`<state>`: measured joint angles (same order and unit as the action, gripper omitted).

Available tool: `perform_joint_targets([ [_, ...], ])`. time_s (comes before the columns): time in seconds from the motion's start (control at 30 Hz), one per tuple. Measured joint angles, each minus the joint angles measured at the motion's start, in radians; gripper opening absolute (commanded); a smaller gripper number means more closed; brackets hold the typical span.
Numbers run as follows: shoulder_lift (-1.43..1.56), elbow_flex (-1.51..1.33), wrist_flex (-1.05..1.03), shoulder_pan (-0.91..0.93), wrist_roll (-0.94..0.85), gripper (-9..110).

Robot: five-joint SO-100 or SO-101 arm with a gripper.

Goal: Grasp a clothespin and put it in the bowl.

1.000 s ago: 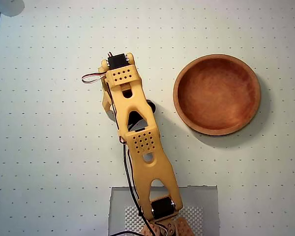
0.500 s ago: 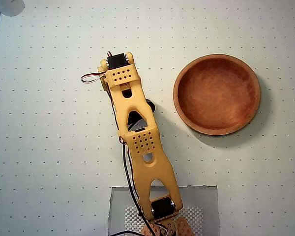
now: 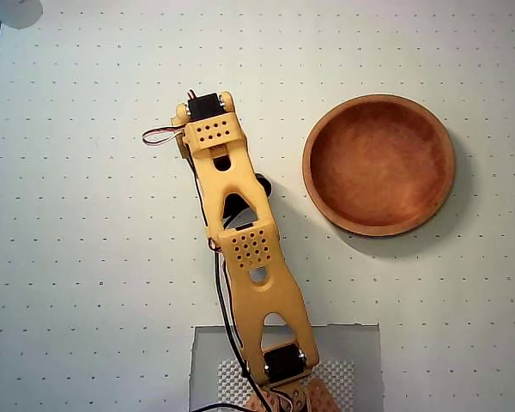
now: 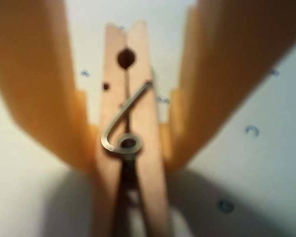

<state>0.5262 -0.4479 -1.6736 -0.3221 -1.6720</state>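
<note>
Item 1: white dotted tabletop [image 3: 86, 257]. Item 2: my yellow arm [image 3: 240, 240]. Item 3: wooden bowl [image 3: 378, 164], empty, right of the arm in the overhead view. Item 4: tool [image 4: 128, 153], I see it clamped around item 5, the clothespin [image 4: 130, 113], just above the tabletop.

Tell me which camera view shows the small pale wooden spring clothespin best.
The wrist view: the small pale wooden spring clothespin fills the middle, between the orange gripper fingers, its metal spring clear. The overhead view does not show it; the orange arm covers that spot.
</note>
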Motion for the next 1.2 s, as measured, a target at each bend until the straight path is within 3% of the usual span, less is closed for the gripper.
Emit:
perform_joint_targets([
  [0.23,0.032,0.003,0.0,0.026,0.058,-3],
  [0.6,0.336,-0.005,-0.087,0.041,0.097,-3],
  [1.2,0.792,-0.569,-0.087,0.193,0.097,-3],
])
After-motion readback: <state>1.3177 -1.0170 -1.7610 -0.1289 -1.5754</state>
